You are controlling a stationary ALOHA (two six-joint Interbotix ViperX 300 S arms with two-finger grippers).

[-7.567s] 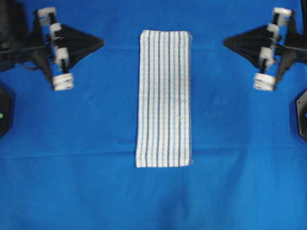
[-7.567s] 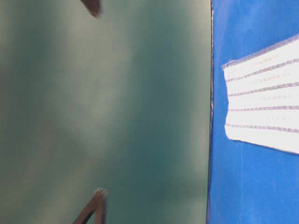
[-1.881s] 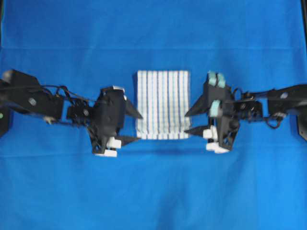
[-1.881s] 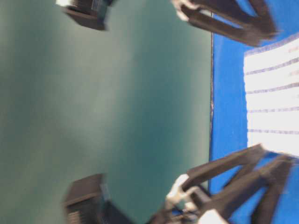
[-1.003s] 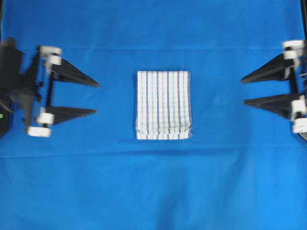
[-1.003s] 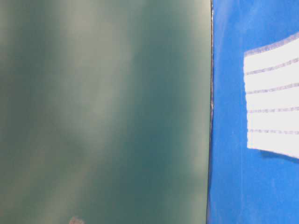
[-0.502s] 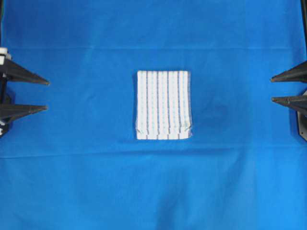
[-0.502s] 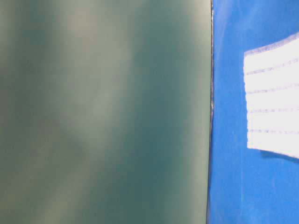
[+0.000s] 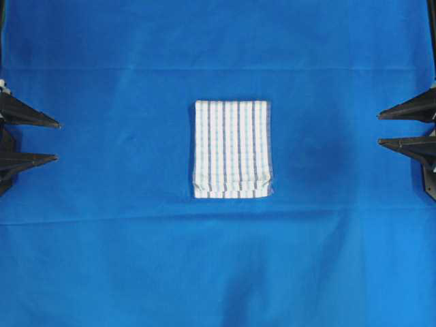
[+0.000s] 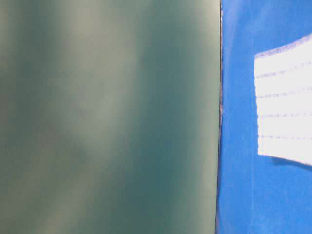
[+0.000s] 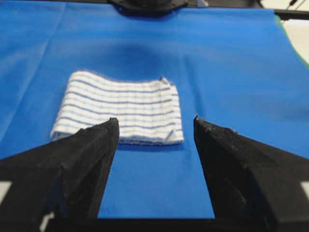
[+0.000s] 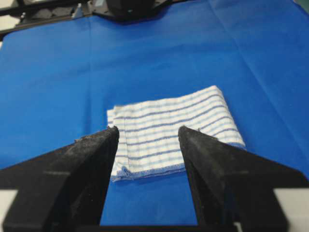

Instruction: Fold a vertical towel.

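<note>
The towel point(image 9: 231, 149), white with light-blue and navy stripes, lies folded in half on the blue sheet point(image 9: 218, 259) at the middle of the overhead view, fold at its far edge. It also shows in the left wrist view as the towel point(image 11: 120, 107), in the right wrist view as the towel point(image 12: 174, 130), and in the table-level view as the towel point(image 10: 285, 105). My left gripper point(image 9: 54, 142) is at the far left edge, open and empty. At the far right edge my right gripper point(image 9: 380, 129) is open and empty too. Both stand well apart from the towel.
The blue sheet covers the whole table, with faint creases near the front. A black arm base point(image 11: 147, 6) sits at the far edge in the left wrist view. Another black base point(image 12: 128, 7) shows across the sheet in the right wrist view.
Both grippers have drawn back outward to the left and right edges, open. The towel has stayed folded and still.
</note>
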